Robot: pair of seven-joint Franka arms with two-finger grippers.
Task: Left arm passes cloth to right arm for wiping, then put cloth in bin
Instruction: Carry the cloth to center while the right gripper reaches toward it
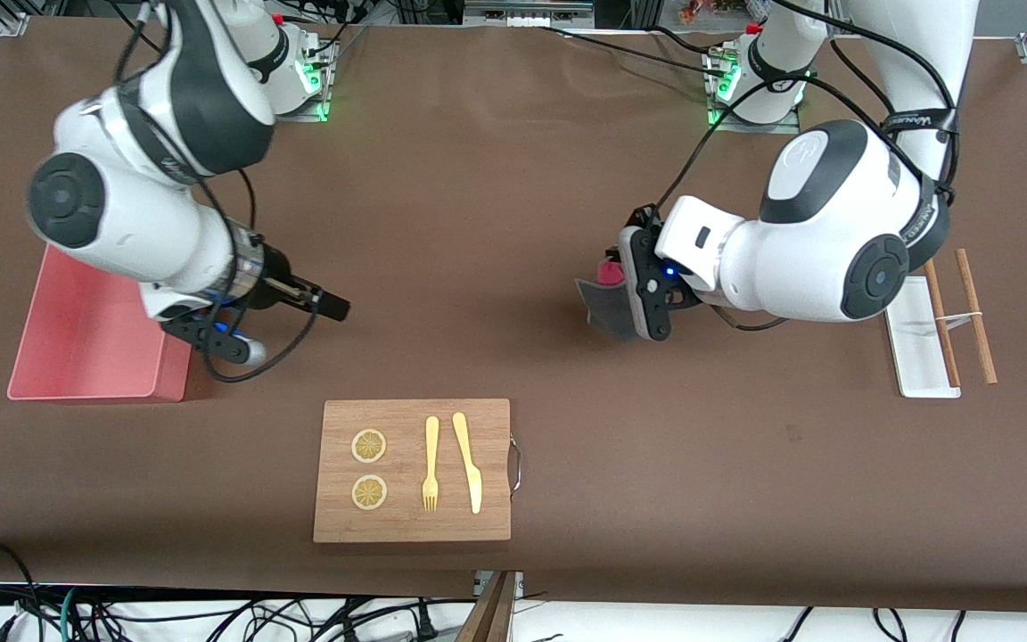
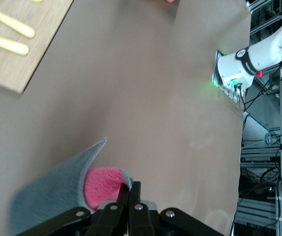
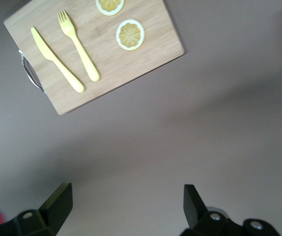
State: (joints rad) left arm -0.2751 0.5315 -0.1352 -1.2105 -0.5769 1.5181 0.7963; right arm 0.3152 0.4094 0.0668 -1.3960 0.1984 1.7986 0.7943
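My left gripper (image 1: 622, 283) is shut on the cloth (image 1: 607, 308) and holds it high above the table, near the middle toward the left arm's end. In the left wrist view the gripper (image 2: 131, 189) pinches a corner of the cloth (image 2: 52, 196), grey outside with the magenta side folded in. My right gripper (image 1: 333, 308) is open and empty in the air beside the bin (image 1: 90, 334), a pink tub at the right arm's end; in its wrist view the gripper (image 3: 127, 199) is over bare table. A wide gap separates the two grippers.
A wooden cutting board (image 1: 413, 526) lies nearer the front camera, bearing two lemon slices (image 1: 368, 446), a yellow fork (image 1: 431, 464) and a knife (image 1: 469, 464). A flat white tray (image 1: 916, 357) and chopsticks (image 1: 975, 316) lie at the left arm's end.
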